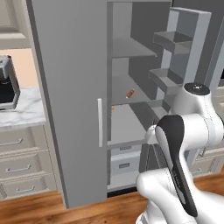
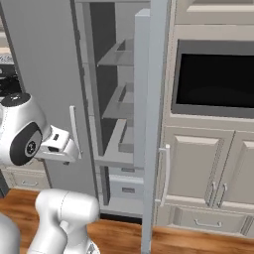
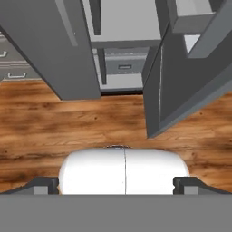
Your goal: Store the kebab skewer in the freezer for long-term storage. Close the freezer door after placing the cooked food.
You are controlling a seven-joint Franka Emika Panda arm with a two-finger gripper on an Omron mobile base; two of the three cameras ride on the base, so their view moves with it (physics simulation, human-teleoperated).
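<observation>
Blocking much of the left base view, the robot's white arm hid the lower edge of the open freezer door (image 1: 192, 48), whose grey shelf bins stood out above it. The gripper (image 3: 116, 188) hung low over the wood floor (image 3: 68, 122), its two dark fingertips (image 3: 43, 186) set wide apart at the picture's edges with nothing held between them. Beyond the floor, the freezer (image 1: 70, 87) stood with its plain left door shut and its right compartment open, the drawers at its foot half cut off. On a middle shelf (image 1: 127, 89) deep inside lay the kebab skewer (image 1: 130, 93), a tiny orange-brown speck too small to make out in detail. Left of the cabinet, a coffee machine (image 1: 6, 83) sat cropped on a marble counter (image 1: 22, 111); right of it, a black-windowed wall oven (image 2: 216, 79) sat in cream cabinetry
</observation>
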